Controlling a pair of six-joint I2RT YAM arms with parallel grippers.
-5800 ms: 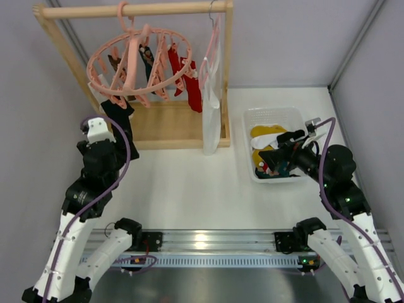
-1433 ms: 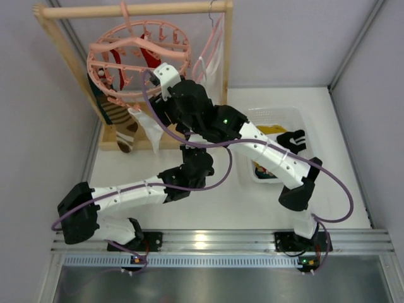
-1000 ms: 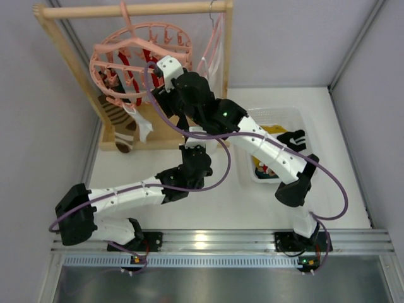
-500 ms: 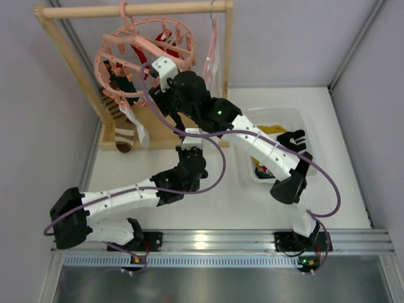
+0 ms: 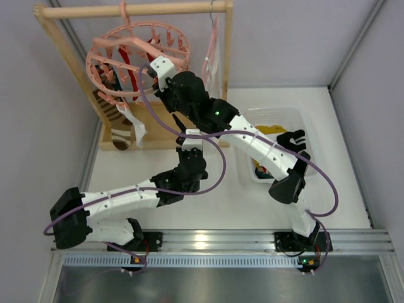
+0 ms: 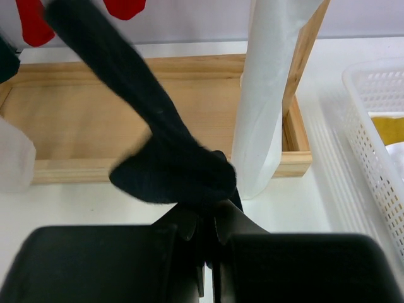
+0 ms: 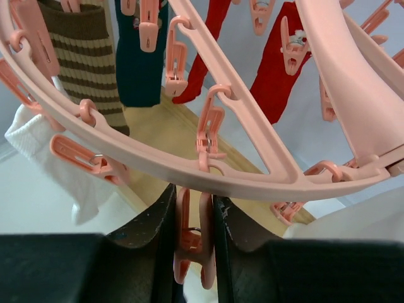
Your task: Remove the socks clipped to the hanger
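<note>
Left gripper (image 6: pixel 205 221) pinches soft black sock (image 6: pixel 170 170). Right gripper (image 7: pixel 192 208) squeezes small pink plastic peg (image 7: pixel 191 249) under big round pink hanger (image 7: pixel 252 167). Peg might slip; sock tug then tips hanger.

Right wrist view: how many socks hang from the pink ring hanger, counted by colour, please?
red socks: 2
dark teal sock: 1
brown striped sock: 1
white ribbed sock: 1
Total: 5
</note>
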